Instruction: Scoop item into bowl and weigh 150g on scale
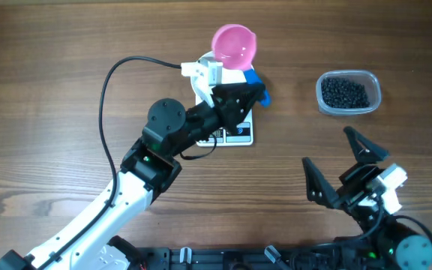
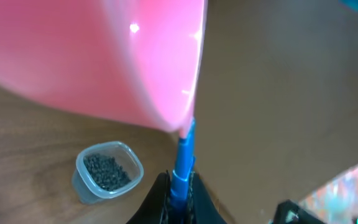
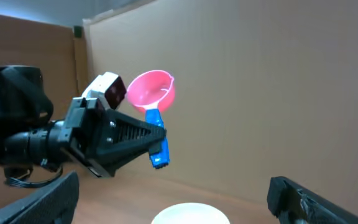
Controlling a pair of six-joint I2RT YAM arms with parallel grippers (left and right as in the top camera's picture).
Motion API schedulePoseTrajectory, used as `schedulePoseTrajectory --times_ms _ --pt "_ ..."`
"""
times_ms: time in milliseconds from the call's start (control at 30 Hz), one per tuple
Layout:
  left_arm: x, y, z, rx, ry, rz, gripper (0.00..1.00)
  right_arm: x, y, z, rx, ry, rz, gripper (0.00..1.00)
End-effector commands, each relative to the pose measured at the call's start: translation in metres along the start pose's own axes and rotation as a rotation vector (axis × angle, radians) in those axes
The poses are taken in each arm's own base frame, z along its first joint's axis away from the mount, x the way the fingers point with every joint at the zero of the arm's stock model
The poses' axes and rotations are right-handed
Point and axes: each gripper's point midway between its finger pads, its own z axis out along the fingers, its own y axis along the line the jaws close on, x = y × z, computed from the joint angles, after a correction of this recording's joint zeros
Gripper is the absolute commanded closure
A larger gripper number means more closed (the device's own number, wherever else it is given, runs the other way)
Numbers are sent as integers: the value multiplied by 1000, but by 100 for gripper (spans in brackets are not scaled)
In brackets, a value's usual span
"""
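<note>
Left wrist view: my left gripper (image 2: 179, 190) is pinching the blue handle (image 2: 183, 158) of the pink scoop (image 2: 104, 62), with one black finger (image 2: 158, 200) pressed to each side of it. The scoop's cup fills the upper part of this view. Past it, on the table, sits the clear container (image 2: 79, 177) of black beans (image 2: 107, 172).

From the right wrist, the scoop hangs in the air, cup up and handle slanting down into my grip.

From overhead, the cup lies towards the far edge of the table (image 1: 51, 60), about midway along it. My left gripper covers most of the scale (image 1: 240, 138); only its front strip shows, nearer me than the scoop.

The bowl (image 3: 188, 215) shows only as a white rim at the bottom of the right wrist view, below the scoop. Overhead I cannot make it out under my arm.

My right gripper (image 1: 327, 147) rests near the front right corner, its fingers spread wide and touching nothing. The container stands beyond it, towards the far right corner, well apart from the scale.
</note>
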Motion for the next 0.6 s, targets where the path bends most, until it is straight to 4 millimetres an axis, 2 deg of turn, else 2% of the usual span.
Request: schedulePoseTrajectory --times_ms 0,67,133,200,267,333,367,400,467,567 --pt "-10 -3 1 5 -47 -236 96 -39 12 1 -34 -87 -77 0" --pt "-8 -14 1 58 -22 -223 96 -56 21 -2 -63 -157 -124 0" --pt "-7 -20 1 85 -10 -216 96 -66 31 -4 -108 -194 -158 0" --pt "-4 -25 0 111 14 -179 96 -73 28 -5 -86 -225 -165 0" --pt "-1 -27 0 121 24 -143 96 -62 -9 -3 91 -200 71 1" --pt "2 -31 1 129 26 -69 96 -30 -52 -6 302 -146 380 0" --pt "4 -33 2 133 27 -28 96 -15 -60 -6 342 -108 466 0" --pt "5 -34 3 132 22 15 96 -7 -57 -1 323 -69 497 0" --pt "5 -35 3 135 18 16 96 2 -61 3 332 -49 582 1" --pt "0 -42 2 164 -1 21 96 4 -67 6 350 -86 789 0"
